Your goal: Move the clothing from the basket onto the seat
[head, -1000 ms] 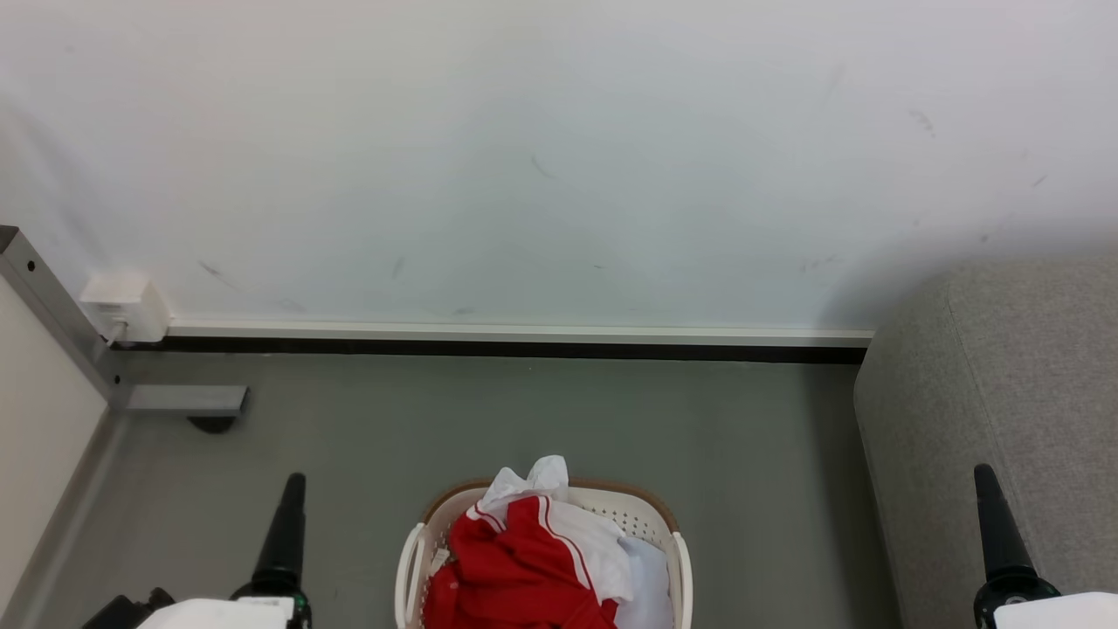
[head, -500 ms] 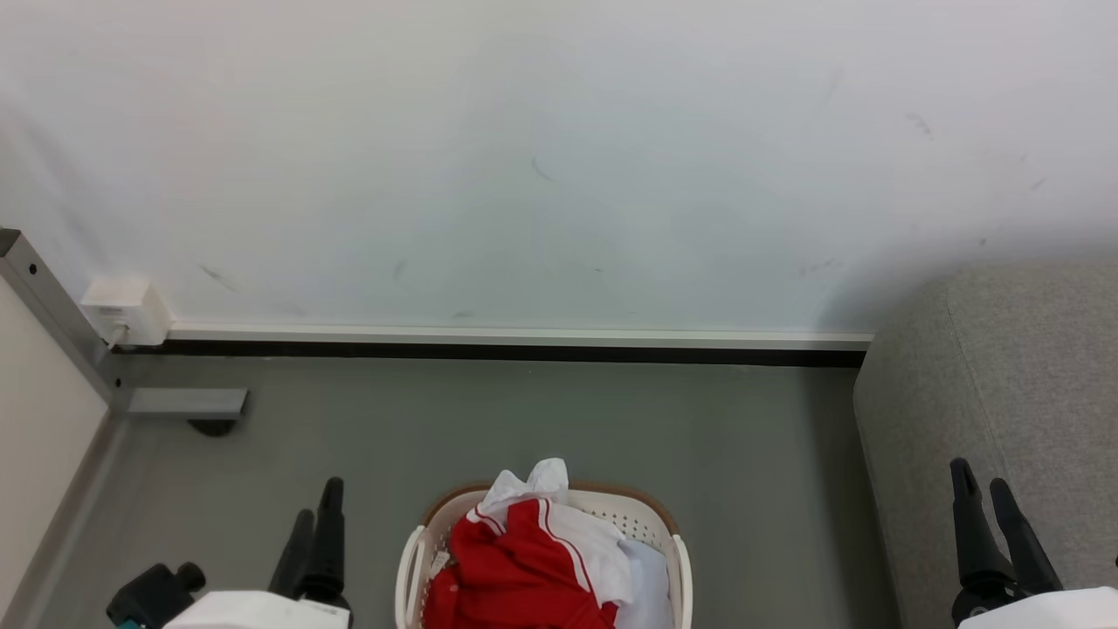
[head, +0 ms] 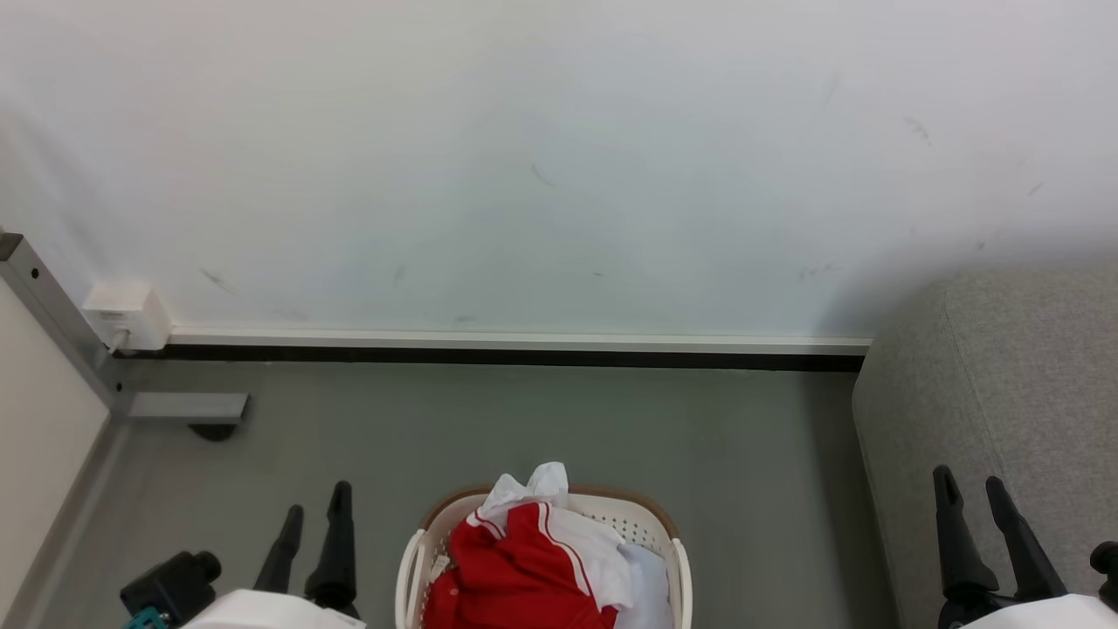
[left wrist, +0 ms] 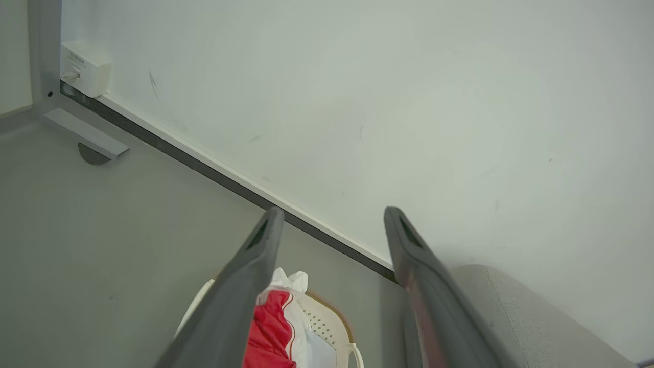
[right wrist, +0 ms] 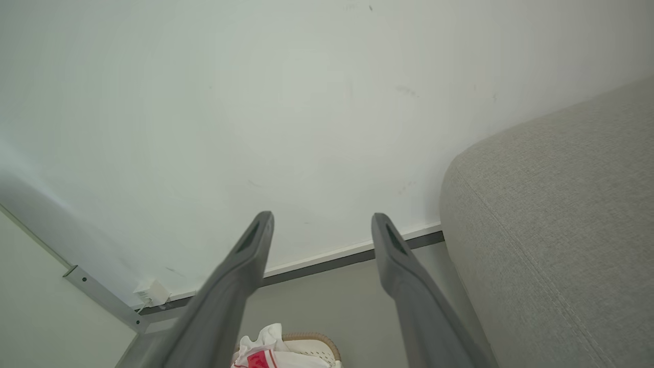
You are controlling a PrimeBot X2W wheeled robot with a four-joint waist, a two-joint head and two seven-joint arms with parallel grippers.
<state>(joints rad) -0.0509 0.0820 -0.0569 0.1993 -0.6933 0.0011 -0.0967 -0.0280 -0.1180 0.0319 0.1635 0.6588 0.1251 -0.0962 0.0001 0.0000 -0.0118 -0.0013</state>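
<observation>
The red clothing (head: 515,577) with white panels and stripe trim is heaped in the cream basket (head: 651,526) at the bottom centre of the head view, on the grey floor. The clothing (left wrist: 271,332) and the basket (left wrist: 327,322) also show low in the left wrist view, and the clothing (right wrist: 258,357) and basket (right wrist: 311,345) in the right wrist view. The light grey seat (head: 1013,384) rises at the right; the seat (right wrist: 557,220) fills the right wrist view's right side. My left gripper (head: 316,511) stands open left of the basket. My right gripper (head: 969,485) stands open before the seat. Both hold nothing.
A white wall with a dark skirting strip (head: 515,356) runs behind the basket. At the left stand a grey metal post (head: 52,314) with a floor foot (head: 188,409) and a white wall box (head: 127,313). Bare grey floor (head: 541,419) lies between basket and wall.
Both grippers have turned about their wrists: a second ago each showed as a single finger edge-on, now both fingers of each stand apart. The left one shifted slightly right, the right slightly left.
</observation>
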